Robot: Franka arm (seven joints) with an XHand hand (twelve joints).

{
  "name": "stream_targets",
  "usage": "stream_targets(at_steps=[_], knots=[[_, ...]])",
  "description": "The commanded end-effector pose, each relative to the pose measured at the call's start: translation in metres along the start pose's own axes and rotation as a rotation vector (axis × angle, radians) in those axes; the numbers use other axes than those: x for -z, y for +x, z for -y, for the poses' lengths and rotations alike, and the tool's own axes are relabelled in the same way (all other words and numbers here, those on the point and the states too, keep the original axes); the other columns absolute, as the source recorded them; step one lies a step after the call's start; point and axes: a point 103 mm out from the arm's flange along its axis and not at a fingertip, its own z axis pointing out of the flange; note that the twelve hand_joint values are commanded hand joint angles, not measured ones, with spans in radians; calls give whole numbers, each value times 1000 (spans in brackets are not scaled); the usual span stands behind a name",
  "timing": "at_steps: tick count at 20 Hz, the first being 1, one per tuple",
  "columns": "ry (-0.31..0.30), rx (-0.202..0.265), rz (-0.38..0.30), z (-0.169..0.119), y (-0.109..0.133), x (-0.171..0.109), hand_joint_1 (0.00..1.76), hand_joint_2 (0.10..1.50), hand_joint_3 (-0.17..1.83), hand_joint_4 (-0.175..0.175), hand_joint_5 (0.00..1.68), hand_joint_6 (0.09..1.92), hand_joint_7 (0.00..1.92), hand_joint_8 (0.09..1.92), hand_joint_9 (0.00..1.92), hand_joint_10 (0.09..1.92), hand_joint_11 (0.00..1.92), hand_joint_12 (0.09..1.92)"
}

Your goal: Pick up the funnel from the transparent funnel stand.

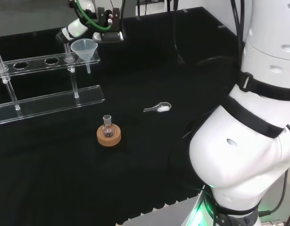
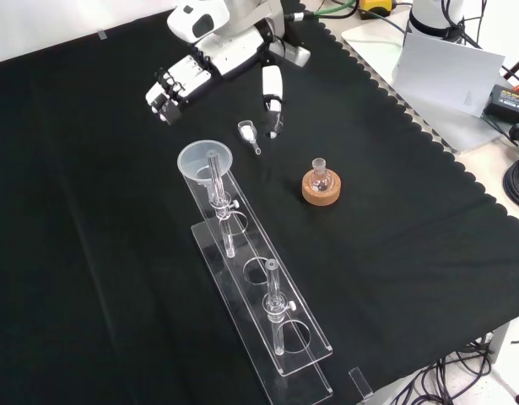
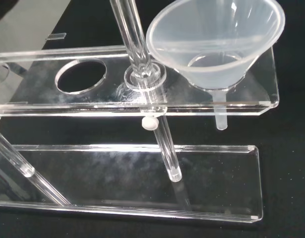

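- The funnel [image 2: 205, 159] sits in the end hole of the transparent funnel stand [image 2: 267, 325], its stem hanging through the upper shelf.
- In the front view the hand [image 2: 210, 63] hovers at about 12 o'clock from the funnel, apart from it, fingers [image 2: 176, 84] spread out and thumb [image 2: 273, 97] extended, holding nothing.
- A small flask [image 2: 320, 175] on a cork ring [image 2: 321, 189] stands on the tabletop [image 2: 411, 253] at 3 o'clock from the funnel.
- A small scoop [image 2: 248, 133] lies between funnel and thumb.

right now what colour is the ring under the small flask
Tan cork brown; the ring under the flask shows best in the front view.
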Motion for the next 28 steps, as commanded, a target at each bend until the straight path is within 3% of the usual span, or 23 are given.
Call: stream_targets(at_steps=[1, 14, 28], knots=[[-11, 9, 3, -16, 2, -9, 353, 626, 65, 47, 0, 87, 0, 87, 0, 87, 0, 87], [50, -17, 27, -48, -16, -30, 356, 633, 60, 40, 0, 87, 0, 87, 0, 87, 0, 87], [113, -24, 32, -46, -14, -57, 354, 639, 54, 23, 0, 87, 0, 87, 0, 87, 0, 87]])
